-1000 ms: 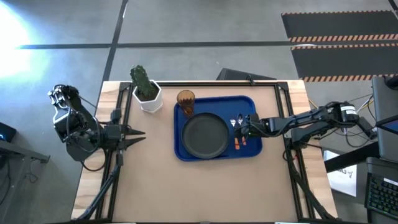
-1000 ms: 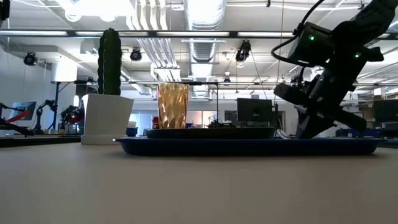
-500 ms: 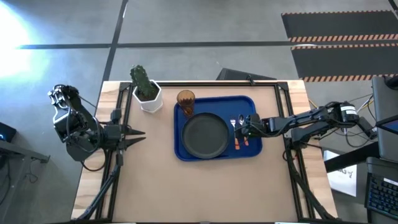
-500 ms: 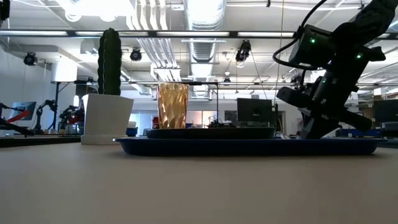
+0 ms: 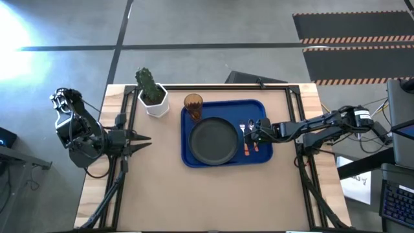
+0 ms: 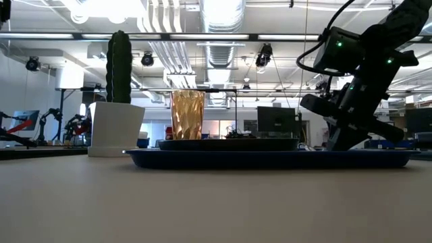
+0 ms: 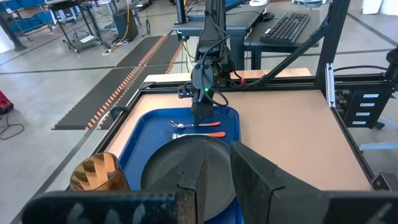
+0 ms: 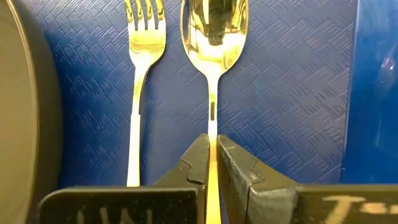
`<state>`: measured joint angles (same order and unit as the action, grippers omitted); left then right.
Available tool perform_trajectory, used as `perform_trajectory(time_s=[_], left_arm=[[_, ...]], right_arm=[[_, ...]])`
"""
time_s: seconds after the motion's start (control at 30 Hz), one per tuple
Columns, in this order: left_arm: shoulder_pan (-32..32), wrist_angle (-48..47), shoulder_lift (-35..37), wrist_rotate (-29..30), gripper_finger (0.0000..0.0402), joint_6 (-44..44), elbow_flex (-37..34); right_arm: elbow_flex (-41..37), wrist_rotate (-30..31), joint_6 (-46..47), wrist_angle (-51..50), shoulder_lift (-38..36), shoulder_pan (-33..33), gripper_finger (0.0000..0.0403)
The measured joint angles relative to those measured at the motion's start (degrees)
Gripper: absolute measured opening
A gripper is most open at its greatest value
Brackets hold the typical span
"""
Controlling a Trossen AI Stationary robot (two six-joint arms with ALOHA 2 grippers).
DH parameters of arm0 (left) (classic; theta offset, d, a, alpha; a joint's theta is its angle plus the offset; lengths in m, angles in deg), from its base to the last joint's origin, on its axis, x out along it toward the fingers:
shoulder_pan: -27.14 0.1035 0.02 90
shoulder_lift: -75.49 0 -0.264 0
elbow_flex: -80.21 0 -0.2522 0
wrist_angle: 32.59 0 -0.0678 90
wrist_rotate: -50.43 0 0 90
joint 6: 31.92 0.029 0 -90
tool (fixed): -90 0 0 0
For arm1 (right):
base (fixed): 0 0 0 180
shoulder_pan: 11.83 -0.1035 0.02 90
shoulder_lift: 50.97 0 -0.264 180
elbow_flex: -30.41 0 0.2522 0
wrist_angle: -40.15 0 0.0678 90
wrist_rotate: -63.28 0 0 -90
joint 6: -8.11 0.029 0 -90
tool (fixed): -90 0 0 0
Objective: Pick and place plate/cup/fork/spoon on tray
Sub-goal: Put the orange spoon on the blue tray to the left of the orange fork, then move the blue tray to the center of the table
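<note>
The right claw (image 8: pixel 212 163) pinches the spoon (image 8: pixel 213 37) by its handle, flat on the blue tray (image 5: pixel 255 107) beside the fork (image 8: pixel 142 56) and plate (image 5: pixel 213 140); the left claw (image 5: pixel 143 138), slightly spread, waits at the bench's (image 5: pixel 207 197) edge.

A grey concrete floor (image 5: pixel 213 26) surrounds the tan worktop (image 5: pixel 194 194), crossed by dark lines and an orange-striped black mat (image 5: pixel 352 39). Overhead run silver ducts (image 6: pixel 223 17) and strip lights, with desks and a keyboard (image 7: pixel 287 26) beyond.
</note>
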<state>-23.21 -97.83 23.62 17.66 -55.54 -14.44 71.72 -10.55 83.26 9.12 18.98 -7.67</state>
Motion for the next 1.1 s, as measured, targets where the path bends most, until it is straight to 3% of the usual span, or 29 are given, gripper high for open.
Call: perform_trajectory(time_s=[0.63, 0.83, 1.1], left_arm=[[0.01, 0.0, -0.07, 0.0, 0.0052, 0.0, 0.0], [0.0, 0.0, -0.07, 0.0, 0.0052, -0.02, 0.0], [0.01, 0.0, -0.07, 0.0, 0.0052, -0.02, 0.0]], right_arm=[[-0.07, 0.37, 0.98, 2.72, -0.04, 0.0, 0.0072], [1.44, 0.41, -3.46, 9.25, -0.04, -0.02, 0.0082], [8.91, 2.59, -11.85, 1.55, -0.04, 0.0, 0.008]])
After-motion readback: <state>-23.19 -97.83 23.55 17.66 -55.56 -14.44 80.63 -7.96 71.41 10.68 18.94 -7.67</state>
